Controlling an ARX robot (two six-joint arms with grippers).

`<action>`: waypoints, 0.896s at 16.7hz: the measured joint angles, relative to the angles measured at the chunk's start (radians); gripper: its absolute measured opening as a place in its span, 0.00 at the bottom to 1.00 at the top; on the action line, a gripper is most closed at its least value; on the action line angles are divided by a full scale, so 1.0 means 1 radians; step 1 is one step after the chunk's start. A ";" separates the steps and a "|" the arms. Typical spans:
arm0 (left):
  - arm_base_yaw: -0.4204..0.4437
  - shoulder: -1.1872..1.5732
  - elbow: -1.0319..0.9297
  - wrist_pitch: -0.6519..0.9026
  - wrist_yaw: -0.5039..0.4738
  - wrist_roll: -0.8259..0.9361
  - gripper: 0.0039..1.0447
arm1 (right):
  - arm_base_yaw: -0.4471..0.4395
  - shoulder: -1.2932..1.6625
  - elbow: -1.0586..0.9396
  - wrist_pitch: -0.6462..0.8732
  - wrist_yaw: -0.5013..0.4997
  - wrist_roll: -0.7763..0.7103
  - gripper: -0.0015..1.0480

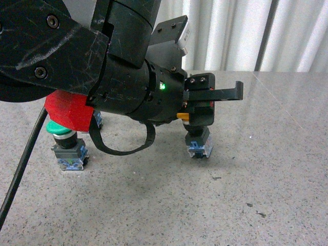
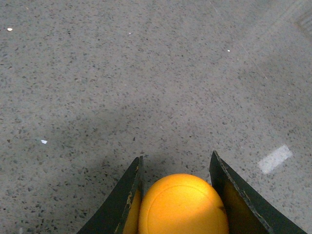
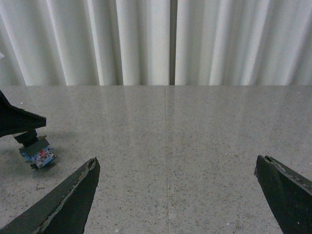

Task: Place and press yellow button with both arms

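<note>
Over the speckled worktop [image 1: 266,169] your left arm [image 1: 118,77] fills the front view. The left pincer [image 2: 177,157] is clamped on the cap of the yellow button [image 2: 183,204], stem near upright, base down, at or just off the surface; you can't tell which. Your right pincer [image 3: 176,161] gapes wide and empty, well apart, and the button lies toward the left arm from it. No writing reads.

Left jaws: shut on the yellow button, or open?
Shut on the yellow button: the left wrist view shows both jaws tight against its cap's sides.
</note>
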 joint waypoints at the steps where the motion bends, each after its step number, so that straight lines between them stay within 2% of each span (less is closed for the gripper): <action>1: 0.002 0.005 0.000 0.000 0.000 -0.002 0.36 | 0.000 0.000 0.000 0.000 0.000 0.000 0.94; 5: -0.011 0.011 0.007 0.000 0.012 -0.030 0.37 | 0.000 0.000 0.000 0.000 0.000 0.000 0.94; 10: -0.035 0.018 0.036 0.032 0.029 -0.049 0.89 | 0.000 0.000 0.000 0.000 0.000 0.000 0.94; 11: -0.040 0.016 0.039 0.043 0.033 -0.051 0.96 | 0.000 0.000 0.000 0.000 0.000 0.000 0.94; 15: -0.039 -0.040 0.095 0.145 0.007 -0.010 0.94 | 0.000 0.000 0.000 0.000 0.000 0.000 0.94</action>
